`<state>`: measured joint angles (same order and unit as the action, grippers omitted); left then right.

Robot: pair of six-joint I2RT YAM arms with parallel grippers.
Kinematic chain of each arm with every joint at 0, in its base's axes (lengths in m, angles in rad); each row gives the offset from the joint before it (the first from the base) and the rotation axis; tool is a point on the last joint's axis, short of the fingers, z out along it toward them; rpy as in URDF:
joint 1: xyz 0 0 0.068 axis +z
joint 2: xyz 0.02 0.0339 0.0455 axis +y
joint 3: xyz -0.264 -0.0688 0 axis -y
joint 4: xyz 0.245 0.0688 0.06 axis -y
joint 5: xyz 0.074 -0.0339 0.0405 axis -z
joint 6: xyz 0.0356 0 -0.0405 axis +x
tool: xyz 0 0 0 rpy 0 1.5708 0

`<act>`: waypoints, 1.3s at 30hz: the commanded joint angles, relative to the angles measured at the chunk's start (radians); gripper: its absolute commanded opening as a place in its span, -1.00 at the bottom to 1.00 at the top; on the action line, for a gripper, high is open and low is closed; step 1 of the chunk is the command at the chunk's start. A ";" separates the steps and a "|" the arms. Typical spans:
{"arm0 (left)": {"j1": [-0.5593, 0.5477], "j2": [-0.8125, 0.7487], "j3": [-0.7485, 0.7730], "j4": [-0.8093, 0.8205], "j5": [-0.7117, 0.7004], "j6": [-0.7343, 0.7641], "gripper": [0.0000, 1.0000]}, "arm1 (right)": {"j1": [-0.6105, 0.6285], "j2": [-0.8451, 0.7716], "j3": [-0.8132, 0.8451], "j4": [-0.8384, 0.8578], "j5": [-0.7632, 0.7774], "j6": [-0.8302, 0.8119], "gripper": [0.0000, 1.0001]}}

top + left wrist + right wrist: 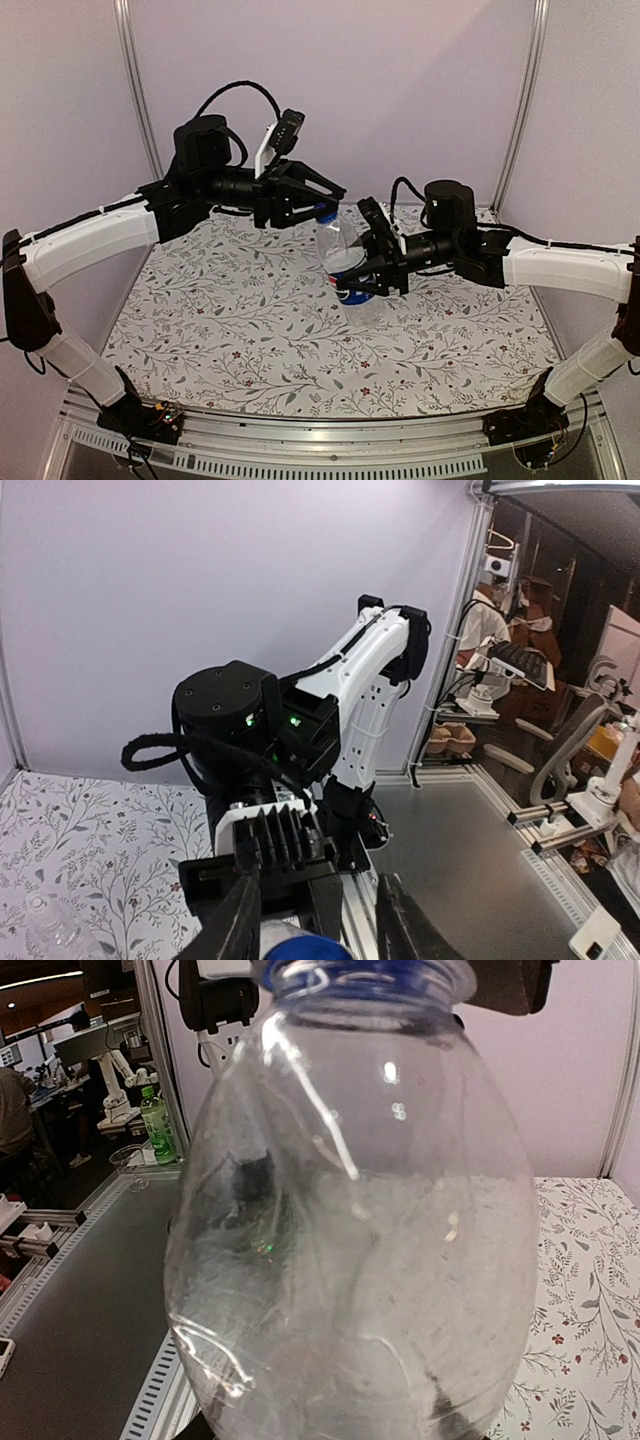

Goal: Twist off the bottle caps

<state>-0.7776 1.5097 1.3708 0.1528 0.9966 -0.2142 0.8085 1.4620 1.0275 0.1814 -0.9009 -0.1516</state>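
The jaws of the left gripper (322, 203) stand on either side of the blue cap (326, 212). One finger (240, 920) lies against the cap, but I cannot tell if the other one already presses on it. The jaws of the right gripper (368, 275) are closed on the body of the bottle (342, 250), near its blue label (352, 292). The bottle is around the middle of the table, a little to the right, and it leans with its neck toward the left. The second bottle and its cap are seen in the background of the right wrist view.

The main risk, as I judge it, is in the thin wall. If the right gripper squeezes too softly, the bottle may turn together with the cap; if too hard, the wall may buckle and slip. The cap is small, and a grip that is off its centre could slide off the edge when the wrist turns.

The bottle is clear, thin plastic, rounded at the shoulder, with dents and bright reflections in the right wrist view. The cap is opaque, smooth and round. The inner faces of the fingers are black and ribbed. The tablecloth (230, 320) is flat and matte, with a fine pattern of twigs and flowers.
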 commanded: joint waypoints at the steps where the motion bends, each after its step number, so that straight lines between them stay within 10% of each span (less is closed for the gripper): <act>1: 0.010 -0.003 -0.030 0.031 0.007 -0.003 -0.22 | -0.005 0.001 0.031 0.004 -0.016 0.009 -0.13; 20: 0.012 -0.013 -0.047 0.001 -0.083 0.000 -1.00 | -0.006 -0.012 0.025 -0.010 0.107 0.008 -0.16; 39: -0.138 -0.026 0.088 -0.342 -1.108 -0.184 -1.00 | -0.006 -0.005 0.087 -0.117 0.441 -0.023 -0.16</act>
<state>-0.9009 1.4609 1.4055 -0.0765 0.1703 -0.3820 0.8085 1.4601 1.0882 0.0895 -0.5262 -0.1654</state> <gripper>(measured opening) 0.275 0.421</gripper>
